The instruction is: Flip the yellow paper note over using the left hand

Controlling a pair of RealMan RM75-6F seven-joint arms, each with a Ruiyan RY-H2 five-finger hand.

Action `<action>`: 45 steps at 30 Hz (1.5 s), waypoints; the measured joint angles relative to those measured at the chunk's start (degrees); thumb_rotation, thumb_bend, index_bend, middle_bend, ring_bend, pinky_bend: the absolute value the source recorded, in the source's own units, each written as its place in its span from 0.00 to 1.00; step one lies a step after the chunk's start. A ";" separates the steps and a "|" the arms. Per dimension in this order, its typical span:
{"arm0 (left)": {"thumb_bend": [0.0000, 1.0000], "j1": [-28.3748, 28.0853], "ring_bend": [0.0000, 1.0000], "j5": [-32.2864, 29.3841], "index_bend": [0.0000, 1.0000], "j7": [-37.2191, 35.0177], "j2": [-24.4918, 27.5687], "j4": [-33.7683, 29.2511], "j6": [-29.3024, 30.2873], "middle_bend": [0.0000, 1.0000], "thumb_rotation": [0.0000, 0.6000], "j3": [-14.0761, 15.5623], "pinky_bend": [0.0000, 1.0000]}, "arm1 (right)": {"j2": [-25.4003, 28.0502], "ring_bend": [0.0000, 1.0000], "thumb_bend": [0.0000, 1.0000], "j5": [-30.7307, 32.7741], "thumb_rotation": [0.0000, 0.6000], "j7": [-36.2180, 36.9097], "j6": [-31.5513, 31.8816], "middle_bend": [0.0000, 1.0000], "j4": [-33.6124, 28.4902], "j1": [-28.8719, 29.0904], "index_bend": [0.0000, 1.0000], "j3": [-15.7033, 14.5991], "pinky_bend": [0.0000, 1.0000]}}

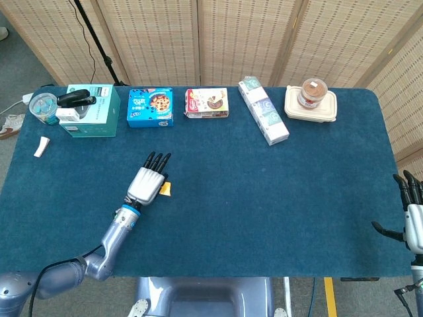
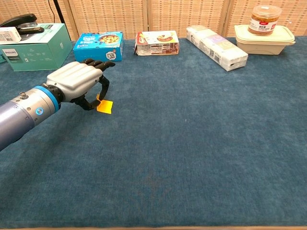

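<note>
Reaching in from the near left edge of the blue table (image 2: 192, 158), the left hand (image 2: 79, 82) hangs low over the cloth with its fingers (image 2: 96, 63) stretched forward and its thumb curled under, and the yellow note (image 2: 104, 106) shows just at that thumb, one edge seemingly lifted off the cloth. It looks pinched between thumb and finger, though the palm hides the contact from above, where only a sliver of yellow peeks out beside the hand. To my eye the flip itself is under way: the paper has been caught and raised, not yet turned. The next move would call for rolling the wrist so the paper comes over, then letting go so it lies flat, with care that so light a sheet does not cling or flutter off. Off at the near right corner the right hand (image 1: 411, 218) waits idle beside the table, fingers apart and holding nothing. Nothing crowds the note; everything else sits well apart along the far edge: a green box (image 2: 32, 46) with a stapler (image 2: 19, 20) on top, a blue snack box (image 2: 98, 46), a red packet (image 2: 157, 43), a long white pack (image 2: 217, 47), and a lidded container (image 2: 264, 39) carrying a jar (image 2: 265, 19).
</note>
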 measured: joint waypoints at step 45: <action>0.55 -2.99 0.00 6.37 0.64 -4.02 -1.16 -4.50 4.02 0.00 1.00 -0.52 0.00 | 0.27 0.00 0.00 0.23 1.00 0.51 -0.21 0.00 0.13 -0.02 0.00 0.05 0.00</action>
